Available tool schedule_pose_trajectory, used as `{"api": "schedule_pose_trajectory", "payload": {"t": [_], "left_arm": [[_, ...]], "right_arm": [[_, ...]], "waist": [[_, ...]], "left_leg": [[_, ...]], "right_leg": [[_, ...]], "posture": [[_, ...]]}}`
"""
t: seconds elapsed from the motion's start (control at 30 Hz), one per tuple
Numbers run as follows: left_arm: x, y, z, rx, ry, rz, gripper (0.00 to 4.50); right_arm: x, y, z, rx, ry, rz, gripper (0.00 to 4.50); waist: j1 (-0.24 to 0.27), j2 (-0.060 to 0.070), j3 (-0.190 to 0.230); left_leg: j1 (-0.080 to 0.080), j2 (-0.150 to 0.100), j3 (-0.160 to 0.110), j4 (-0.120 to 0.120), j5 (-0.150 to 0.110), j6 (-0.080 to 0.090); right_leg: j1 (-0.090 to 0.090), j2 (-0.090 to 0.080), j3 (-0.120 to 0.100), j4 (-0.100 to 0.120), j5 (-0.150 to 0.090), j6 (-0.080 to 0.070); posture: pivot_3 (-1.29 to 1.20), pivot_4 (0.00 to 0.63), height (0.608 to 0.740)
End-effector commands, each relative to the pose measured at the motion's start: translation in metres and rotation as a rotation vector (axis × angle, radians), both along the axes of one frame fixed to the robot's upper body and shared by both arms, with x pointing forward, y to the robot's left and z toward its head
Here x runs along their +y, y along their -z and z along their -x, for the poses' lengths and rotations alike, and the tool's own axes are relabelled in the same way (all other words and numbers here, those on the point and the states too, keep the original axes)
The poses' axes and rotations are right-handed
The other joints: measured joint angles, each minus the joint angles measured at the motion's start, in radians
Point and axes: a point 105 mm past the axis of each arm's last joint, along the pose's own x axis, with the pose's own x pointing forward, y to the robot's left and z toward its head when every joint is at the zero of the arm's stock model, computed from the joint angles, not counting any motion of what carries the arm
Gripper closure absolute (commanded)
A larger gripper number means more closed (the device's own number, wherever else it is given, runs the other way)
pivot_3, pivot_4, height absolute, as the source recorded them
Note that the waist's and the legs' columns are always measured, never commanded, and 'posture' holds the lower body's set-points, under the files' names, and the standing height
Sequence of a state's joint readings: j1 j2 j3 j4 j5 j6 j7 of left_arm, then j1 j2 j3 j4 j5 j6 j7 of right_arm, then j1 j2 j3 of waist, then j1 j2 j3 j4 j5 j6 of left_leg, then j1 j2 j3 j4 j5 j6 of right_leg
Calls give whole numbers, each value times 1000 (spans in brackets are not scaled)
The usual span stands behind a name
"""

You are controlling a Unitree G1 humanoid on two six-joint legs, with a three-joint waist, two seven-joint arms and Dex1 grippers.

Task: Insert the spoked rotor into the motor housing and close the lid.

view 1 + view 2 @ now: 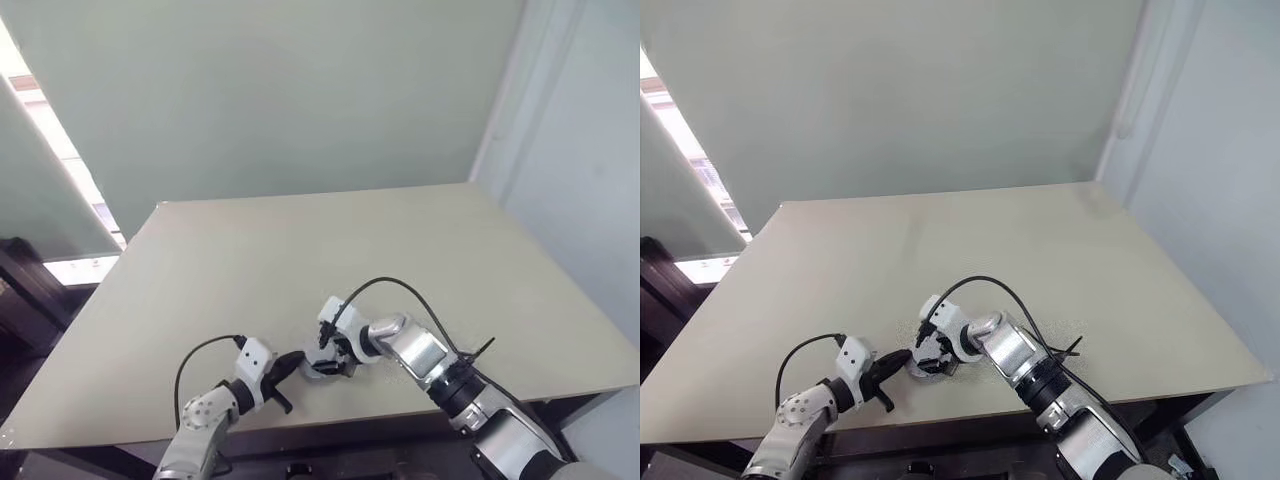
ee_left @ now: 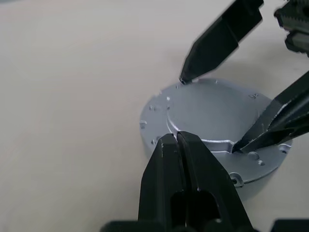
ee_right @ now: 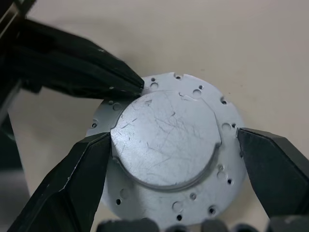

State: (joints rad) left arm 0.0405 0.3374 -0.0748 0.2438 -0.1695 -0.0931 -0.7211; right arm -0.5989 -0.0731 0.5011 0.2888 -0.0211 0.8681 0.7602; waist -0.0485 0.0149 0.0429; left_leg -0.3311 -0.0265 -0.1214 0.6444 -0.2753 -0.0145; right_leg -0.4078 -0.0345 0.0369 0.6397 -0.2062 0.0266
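Down near the front edge of the surface (image 1: 300, 250), about midway along it: the lid (image 3: 166, 140), lying flat. Dull grey metal, matte, round. Raised circular centre, flat on top and marked with fine scratches and hairline scuffs; one side of that raised part cut straight. Around it a lower, thin flange drilled with small holes, singly and in pairs. From the side, a short cylindrical wall under the flange; cannot tell what sits beneath or inside.

Left claw (image 2: 176, 137) closed, its two black, smooth, wedge-shaped fingers pressed together with no gap, tips touching the lid's flange on its left side. Right claw (image 3: 174, 135) spread wide over the lid, pointing steeply down; black tapering fingers (image 3: 82, 179) on opposite sides of the raised centre, one tip against the step, the other at the flange's outer part, not clamped on it.

Surface itself pale beige, matte, lightly speckled, rectangular. Both claws crowding the lid from two sides and hiding much of it from the head views. Thin black cable (image 1: 400, 285) arching above the right wrist. Plain pale green wall (image 1: 300, 100) beyond the far edge.
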Motion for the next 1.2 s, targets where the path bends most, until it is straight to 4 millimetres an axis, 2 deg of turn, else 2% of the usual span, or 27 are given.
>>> {"api": "schedule_pose_trajectory", "payload": {"t": [0.03,0.17,0.37,0.57,0.8,0.97,1.2], "left_arm": [[-7,17,8,70,33,-25,4500],[-9,18,8,70,40,-23,4500],[-10,18,8,70,48,-26,4500],[-11,18,7,71,58,-28,4500],[-15,16,8,69,80,-30,4500],[-14,15,9,68,86,-34,4500],[-11,15,12,71,85,-42,4500]], "right_arm": [[-5,-18,-9,115,109,-157,8],[-11,-37,-18,243,231,-349,8],[-30,-41,-30,385,390,-486,8],[-46,-31,-35,530,520,-560,8],[-58,-6,-24,758,624,-609,8],[-55,14,-13,885,671,-627,8],[-29,13,3,974,593,-641,8]], "waist": [[0,0,0],[0,-1,0],[0,0,1],[-1,0,1],[-1,1,1],[-3,1,1],[-9,1,1]], "left_leg": [[0,0,0,0,0,0],[-4,-1,-1,0,0,0],[-10,-1,-1,-1,0,1],[-9,-1,0,-1,0,1],[-9,-1,0,-1,0,1],[-9,-1,0,-1,0,1],[-7,0,1,-1,0,1]], "right_leg": [[0,0,0,0,0,0],[-2,0,0,0,0,0],[-6,0,0,0,2,3],[-6,0,0,0,0,1],[-5,1,0,0,0,1],[-4,1,0,0,0,1],[-3,2,1,0,0,0]], "posture": [[0,0,740],[0,0,740],[0,0,740],[0,0,740],[0,0,740],[0,0,740],[0,0,740]]}}
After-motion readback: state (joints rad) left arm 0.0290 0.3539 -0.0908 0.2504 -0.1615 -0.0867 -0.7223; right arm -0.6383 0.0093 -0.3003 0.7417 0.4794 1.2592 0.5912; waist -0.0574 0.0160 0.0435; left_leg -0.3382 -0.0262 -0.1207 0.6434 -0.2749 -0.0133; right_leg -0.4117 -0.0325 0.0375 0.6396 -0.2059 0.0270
